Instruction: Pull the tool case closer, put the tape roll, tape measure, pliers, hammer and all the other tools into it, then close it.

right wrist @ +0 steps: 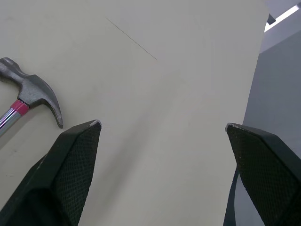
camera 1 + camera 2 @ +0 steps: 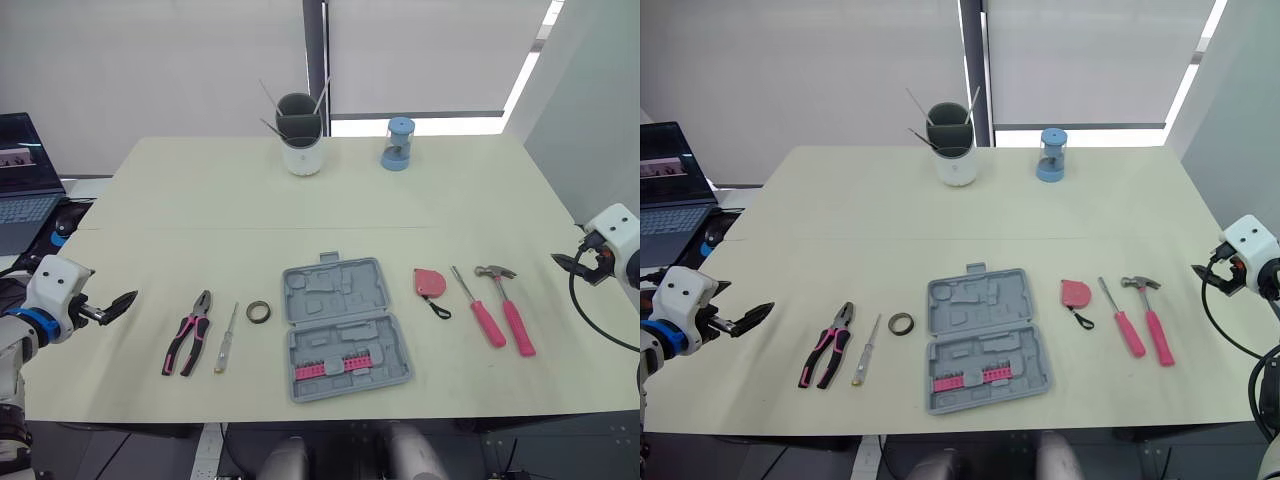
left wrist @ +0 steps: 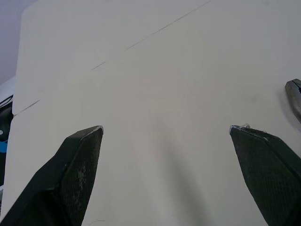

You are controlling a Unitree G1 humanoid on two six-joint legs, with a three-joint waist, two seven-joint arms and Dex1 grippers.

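- Tool case (image 2: 335, 290): grey and lying open at the middle of the bench's (image 2: 200, 200) near edge. Its lower half holds a row of pink bits; the moulded slots are otherwise empty. It already looks close enough, so the pull seems done or unnecessary. Loading and closing have not been started.
- Left tool (image 2: 125, 301): fingers apart and empty, hovering at the bench's left edge. It is well apart from the case.
- Right tool (image 2: 566, 263): fingers spread wide and empty, at the right edge, also well apart from the case.
- Hammer (image 2: 507, 300): pink grip, toward the right edge. It is the item nearest the right tool but not touching it.
- Pliers (image 2: 190, 333): pink and black, toward the near-left corner. They are the item nearest the left tool.
- Pink screwdriver (image 2: 478, 307): just beside the hammer, on the case side.
- Slim screwdriver (image 2: 226, 340): just beside the pliers, on the case side.
- Tape measure (image 2: 429, 282): red, between the case and the pink screwdriver.
- Tape roll (image 2: 259, 311): a dark ring just left of the case.
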